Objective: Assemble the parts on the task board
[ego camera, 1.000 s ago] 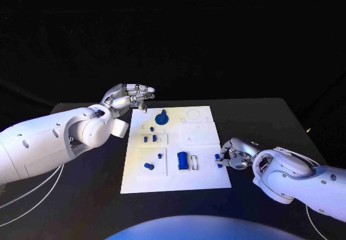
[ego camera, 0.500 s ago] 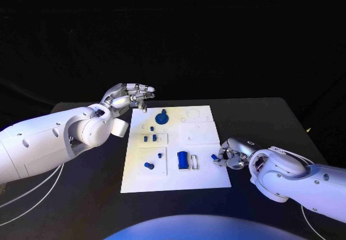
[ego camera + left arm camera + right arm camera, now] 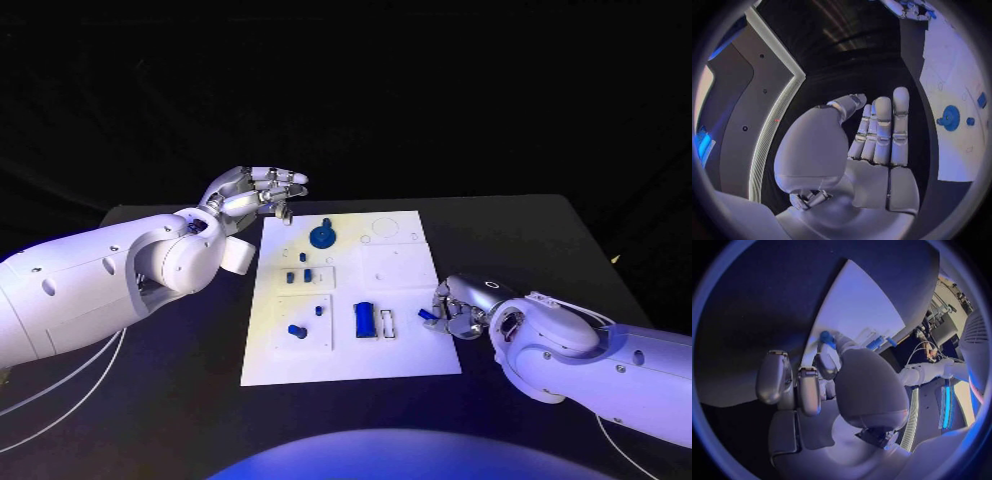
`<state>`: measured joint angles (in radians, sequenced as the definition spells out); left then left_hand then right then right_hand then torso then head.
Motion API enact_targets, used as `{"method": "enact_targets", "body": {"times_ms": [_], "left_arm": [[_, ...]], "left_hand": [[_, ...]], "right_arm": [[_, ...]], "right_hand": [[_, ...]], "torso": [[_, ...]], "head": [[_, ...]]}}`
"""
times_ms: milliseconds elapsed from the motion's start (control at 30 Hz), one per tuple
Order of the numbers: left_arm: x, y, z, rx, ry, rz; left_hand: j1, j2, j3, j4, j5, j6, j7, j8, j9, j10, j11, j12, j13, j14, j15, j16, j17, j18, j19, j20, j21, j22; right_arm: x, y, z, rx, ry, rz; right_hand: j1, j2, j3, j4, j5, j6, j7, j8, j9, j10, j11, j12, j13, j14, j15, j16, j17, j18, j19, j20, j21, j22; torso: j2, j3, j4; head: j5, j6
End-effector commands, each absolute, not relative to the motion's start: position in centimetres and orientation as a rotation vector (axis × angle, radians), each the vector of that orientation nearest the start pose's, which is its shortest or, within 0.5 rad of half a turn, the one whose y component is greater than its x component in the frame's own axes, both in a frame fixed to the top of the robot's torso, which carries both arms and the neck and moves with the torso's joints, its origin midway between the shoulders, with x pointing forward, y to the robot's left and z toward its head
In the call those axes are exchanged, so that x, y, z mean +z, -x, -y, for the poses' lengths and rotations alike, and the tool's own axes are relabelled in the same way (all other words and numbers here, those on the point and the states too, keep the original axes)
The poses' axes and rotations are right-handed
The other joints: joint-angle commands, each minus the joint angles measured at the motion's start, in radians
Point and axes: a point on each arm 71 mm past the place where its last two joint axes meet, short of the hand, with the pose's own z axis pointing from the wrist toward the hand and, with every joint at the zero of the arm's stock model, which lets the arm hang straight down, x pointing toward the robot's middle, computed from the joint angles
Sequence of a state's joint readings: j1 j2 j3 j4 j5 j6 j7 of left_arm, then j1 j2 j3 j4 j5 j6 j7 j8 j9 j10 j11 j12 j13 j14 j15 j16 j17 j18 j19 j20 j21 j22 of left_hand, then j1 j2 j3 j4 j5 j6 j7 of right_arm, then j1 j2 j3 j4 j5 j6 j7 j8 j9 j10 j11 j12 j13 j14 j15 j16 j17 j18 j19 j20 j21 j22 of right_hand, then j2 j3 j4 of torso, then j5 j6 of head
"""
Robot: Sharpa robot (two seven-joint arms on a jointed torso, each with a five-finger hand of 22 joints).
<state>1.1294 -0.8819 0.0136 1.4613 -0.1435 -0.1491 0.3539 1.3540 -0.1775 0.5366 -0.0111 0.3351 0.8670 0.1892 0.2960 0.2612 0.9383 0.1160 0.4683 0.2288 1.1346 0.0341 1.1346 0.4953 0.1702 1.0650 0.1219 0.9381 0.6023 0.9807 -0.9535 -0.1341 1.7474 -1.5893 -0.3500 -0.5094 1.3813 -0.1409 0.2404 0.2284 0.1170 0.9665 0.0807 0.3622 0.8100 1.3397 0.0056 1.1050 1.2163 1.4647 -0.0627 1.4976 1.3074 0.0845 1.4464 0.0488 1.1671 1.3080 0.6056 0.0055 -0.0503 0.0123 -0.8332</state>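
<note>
The white task board (image 3: 411, 262) lies in the middle of the table. On it are a blue round part (image 3: 323, 237), small blue pieces (image 3: 300, 275), a blue block (image 3: 365, 319) and a small blue piece (image 3: 297, 331). My right hand (image 3: 462, 305) is at the board's right edge and pinches a small blue part (image 3: 428, 314) over that edge. The right wrist view has this part (image 3: 827, 337) at the fingertips, above the board (image 3: 854, 305). My left hand (image 3: 260, 192) hovers off the board's far left corner, its fingers (image 3: 882, 130) straight and holding nothing.
The black table (image 3: 173, 390) extends on both sides of the board. White cables (image 3: 72, 385) run along the table's left side. The left wrist view shows the board (image 3: 954, 75) with the blue round part (image 3: 949, 117) beside the palm.
My right hand has shifted a little left toward the board with the blue part, which now sits over the board's right edge. The left hand has stayed in place.
</note>
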Motion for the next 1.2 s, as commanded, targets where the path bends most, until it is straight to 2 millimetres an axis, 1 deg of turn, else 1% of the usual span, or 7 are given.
{"method": "enact_targets", "body": {"times_ms": [33,200,300,333,467,833,1200], "left_arm": [[-19.6,-48.9,-23.6,-1.577,1.015,-1.528],[-19.6,-48.9,-23.6,-1.577,1.015,-1.529],[-19.6,-48.9,-23.6,-1.576,1.016,-1.529],[-19.7,-49.0,-23.6,-1.575,1.016,-1.529],[-19.7,-49.0,-23.6,-1.575,1.016,-1.530],[-19.7,-49.0,-23.5,-1.575,1.017,-1.531],[-19.7,-48.9,-23.5,-1.577,1.016,-1.533]], "left_hand": [[-0.002,0.007,0.000,0.001,0.003,-0.006,0.000,0.007,-0.001,-0.007,0.002,0.006,-0.001,-0.007,0.002,0.006,-0.001,0.015,0.000,0.003,-0.007,-0.001],[-0.001,0.008,0.001,0.001,0.003,-0.007,0.000,0.008,-0.001,-0.007,0.002,0.007,-0.001,-0.007,0.002,0.006,-0.001,0.015,0.000,0.003,-0.007,-0.001],[-0.001,0.008,0.001,0.001,0.003,-0.007,0.000,0.008,-0.001,-0.007,0.002,0.007,-0.001,-0.007,0.002,0.006,-0.001,0.015,0.000,0.003,-0.007,-0.001],[0.000,0.009,0.002,0.001,0.004,-0.007,0.000,0.008,-0.001,-0.007,0.002,0.008,-0.001,-0.007,0.001,0.007,-0.001,0.015,0.000,0.003,-0.007,-0.001],[0.004,0.011,0.005,-0.001,0.004,-0.007,0.000,0.010,-0.001,-0.008,0.002,0.009,-0.001,-0.008,0.001,0.007,-0.002,0.015,0.001,0.002,-0.006,-0.001],[0.010,0.012,0.009,-0.007,0.004,-0.008,0.000,0.012,-0.001,-0.008,0.002,0.011,-0.002,-0.008,0.000,0.007,-0.003,0.016,0.001,0.001,-0.005,0.000],[0.016,0.013,0.013,-0.011,0.004,-0.009,0.000,0.014,-0.002,-0.009,0.002,0.014,-0.002,-0.009,0.000,0.008,-0.004,0.016,0.001,0.000,-0.003,0.001]], "right_arm": [[-30.5,-37.4,21.2,0.285,0.093,-2.047],[-30.4,-37.3,21.0,0.292,0.089,-2.033],[-30.2,-37.2,20.9,0.309,0.063,-2.018],[-30.1,-37.2,20.9,0.322,0.043,-2.013],[-29.6,-37.0,20.6,0.374,-0.025,-1.995],[-28.4,-36.5,19.5,0.522,-0.209,-1.959],[-28.2,-36.4,18.0,0.596,-0.248,-1.956]], "right_hand": [[0.034,-0.007,0.041,-0.017,0.032,0.012,-0.002,-0.001,-0.156,-0.005,-0.004,-0.003,0.000,0.059,-0.001,-0.005,0.005,-0.011,0.001,-0.003,-0.004,0.151],[0.067,-0.006,0.185,-0.067,0.051,0.033,-0.005,-0.002,-0.158,-0.003,-0.009,-0.001,0.003,0.060,-0.004,-0.004,0.010,-0.011,0.003,-0.007,-0.003,0.155],[0.040,-0.008,0.257,-0.091,0.076,0.030,-0.005,0.009,-0.143,0.007,-0.010,0.006,0.007,0.060,-0.005,-0.003,0.013,-0.012,0.005,-0.008,0.001,0.159],[0.012,-0.014,0.301,-0.110,0.081,0.023,-0.005,0.019,-0.128,0.012,-0.009,0.006,0.006,0.061,-0.005,-0.002,0.017,-0.013,0.007,-0.008,0.003,0.162],[-0.044,-0.016,0.371,-0.150,0.077,0.003,-0.004,0.038,-0.097,0.014,-0.007,-0.001,0.002,0.061,-0.004,-0.003,0.015,-0.012,0.006,-0.007,-0.003,0.163],[-0.092,-0.010,0.410,-0.178,0.080,-0.011,-0.003,0.050,-0.076,0.016,-0.007,-0.004,-0.001,0.061,-0.003,-0.003,0.017,-0.011,0.006,-0.007,-0.005,0.164],[-0.131,-0.012,0.420,-0.182,0.095,-0.012,-0.006,0.054,-0.068,0.020,-0.008,0.002,0.003,0.061,-0.004,-0.004,0.016,-0.011,0.007,-0.007,-0.006,0.164]], "torso": [[0.000,0.0002,-0.0002],[0.000,0.0000,0.0001],[0.000,0.0004,0.0003],[0.001,0.0007,0.0001],[0.000,0.0004,0.0003],[0.001,0.0005,0.0001],[0.001,0.0001,0.0001]], "head": [[0.000,0.000],[0.000,0.000],[0.000,0.001],[0.001,0.001],[0.001,0.004],[-0.001,0.004],[-0.007,0.002]]}}
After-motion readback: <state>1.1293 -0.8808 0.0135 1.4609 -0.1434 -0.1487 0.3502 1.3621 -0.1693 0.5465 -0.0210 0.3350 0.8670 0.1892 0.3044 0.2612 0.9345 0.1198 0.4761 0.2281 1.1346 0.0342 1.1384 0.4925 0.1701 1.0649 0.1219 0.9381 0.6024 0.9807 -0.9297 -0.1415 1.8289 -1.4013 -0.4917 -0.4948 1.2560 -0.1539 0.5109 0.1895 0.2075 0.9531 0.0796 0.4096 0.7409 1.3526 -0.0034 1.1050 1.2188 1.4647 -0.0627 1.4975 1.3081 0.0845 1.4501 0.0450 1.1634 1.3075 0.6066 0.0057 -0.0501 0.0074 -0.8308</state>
